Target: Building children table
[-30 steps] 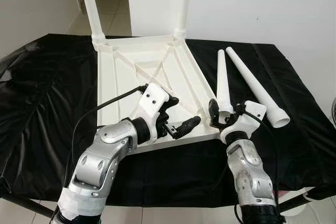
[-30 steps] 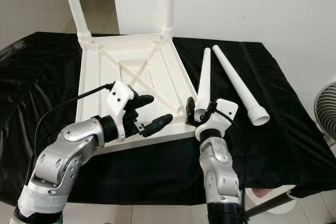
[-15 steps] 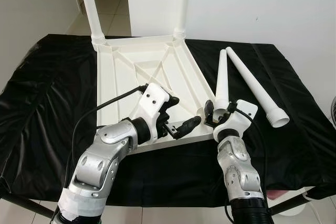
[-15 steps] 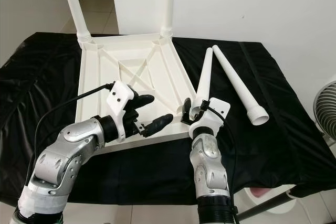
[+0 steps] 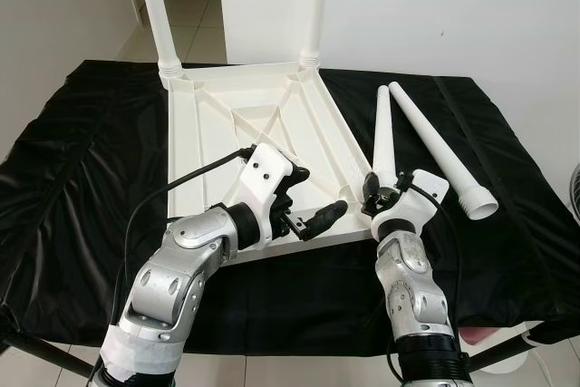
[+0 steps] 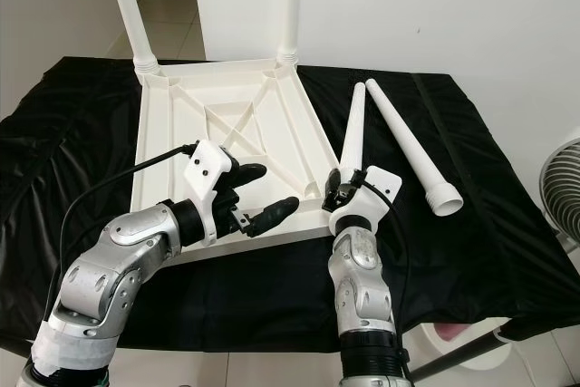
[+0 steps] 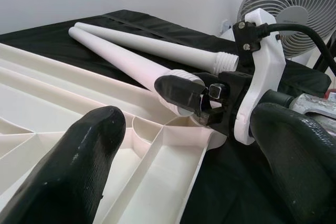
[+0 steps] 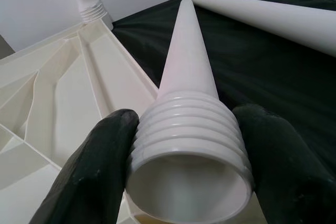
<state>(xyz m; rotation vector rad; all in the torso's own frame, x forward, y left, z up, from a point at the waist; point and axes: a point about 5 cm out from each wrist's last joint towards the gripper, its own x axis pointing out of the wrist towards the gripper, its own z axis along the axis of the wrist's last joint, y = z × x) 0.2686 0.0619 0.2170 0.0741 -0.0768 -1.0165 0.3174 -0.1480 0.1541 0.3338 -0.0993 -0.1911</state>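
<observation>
Right gripper [image 5: 381, 195] is clasping the ribbed, threaded wide end of a smooth white tapered plastic leg [image 5: 383, 138], one black finger [image 8: 100, 166] pressing each side. That leg has its wide end over the tabletop's near right corner, its long axis running near to far and its narrow tip pointing far. Left gripper [image 5: 313, 210] is hovering with fingers parted over the near right corner of the upturned white ribbed plastic tabletop [image 5: 236, 133]. A second white tapered leg [image 5: 439, 147] is lying just right.

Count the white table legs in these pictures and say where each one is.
4. Two stand upright, screwed into the upturned tabletop's far corners: far-left leg, far-right leg. Two are loose: near leg, its threaded end between the right tool's fingers; outer leg, lying on the black cloth.
</observation>
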